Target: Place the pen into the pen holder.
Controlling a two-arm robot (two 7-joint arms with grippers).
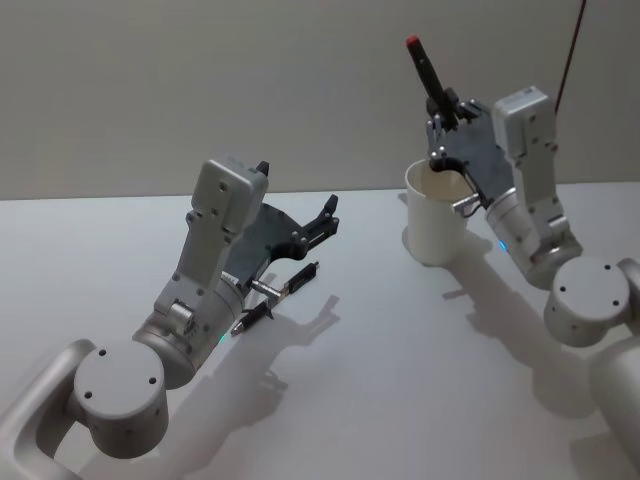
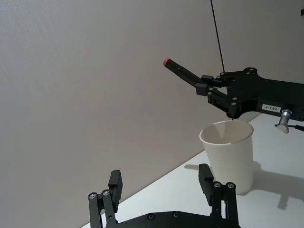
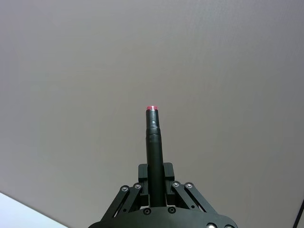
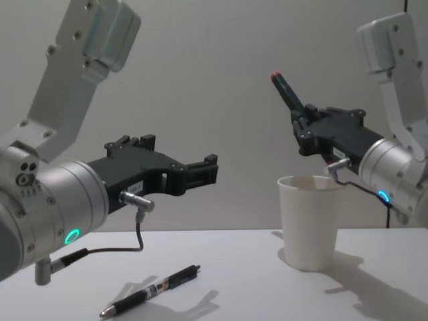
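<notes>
Pen [image 1: 424,62], black, red-ended: clamped in the closed fingers of the right gripper [image 1: 441,106] just above the pen holder [image 1: 436,225], long axis tilted, red end uppermost; left gripper [image 1: 329,217] open, well apart, over a second pen [image 1: 276,299] on the worktop [image 1: 400,350].

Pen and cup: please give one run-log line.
right gripper: shut on pen, above cup | left gripper: open, idle | second pen: on table

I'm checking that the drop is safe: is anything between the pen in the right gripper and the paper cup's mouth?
Nothing visible. The right gripper holds the black pen tilted just above the white paper cup, with only air between pen and open mouth. The left gripper hovers open, well to the side.
</notes>
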